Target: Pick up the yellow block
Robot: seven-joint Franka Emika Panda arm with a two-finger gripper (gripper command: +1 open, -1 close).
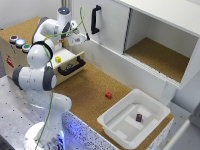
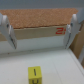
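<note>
Hand (image 2: 42,30) spread wide, both fingers (image 2: 7,31) apart and pinching nothing, hovering above an open drawer (image 1: 70,67) with a black handle. Yellow block (image 2: 34,75) resting on the pale drawer floor, clear of both fingers; seen in the exterior view at about ten o'clock (image 1: 58,59), beside the arm. Small red cube (image 1: 108,95) lying on the cork table (image 1: 90,90) near centre. Dark purple cube (image 1: 139,117) sitting inside the white bin (image 1: 112,122) toward four o'clock.
</note>
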